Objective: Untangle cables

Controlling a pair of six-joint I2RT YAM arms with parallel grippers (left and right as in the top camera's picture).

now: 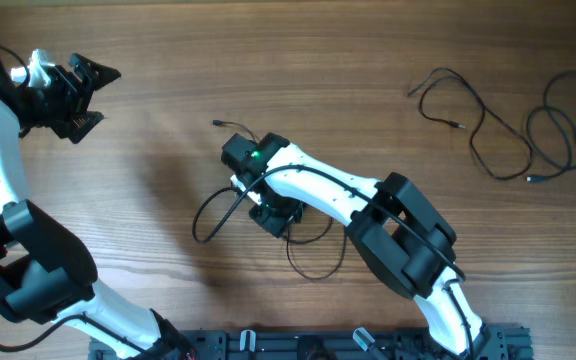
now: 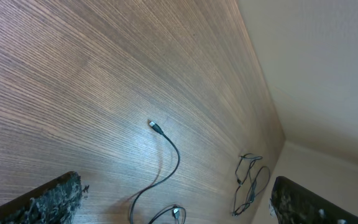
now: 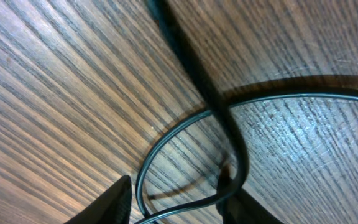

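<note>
Right gripper (image 3: 174, 206) set low over the tangled cables (image 1: 197, 222) at mid-table, jaws part-way apart.
Two strands cross between its fingertips (image 3: 112, 200), one lying against the opposite finger; whether either is actually clamped cannot be told. Likely hazards are pinching both strands together, so that a pull tightens the crossing rather than freeing it, or catching one strand only at a finger's edge, so that it slips out. With the left gripper (image 1: 96, 97) wide open, empty and well apart, nothing pins the bundle, which may drag across the table (image 1: 148, 60). Other cables (image 1: 480, 125) lie well off to the right.
</note>
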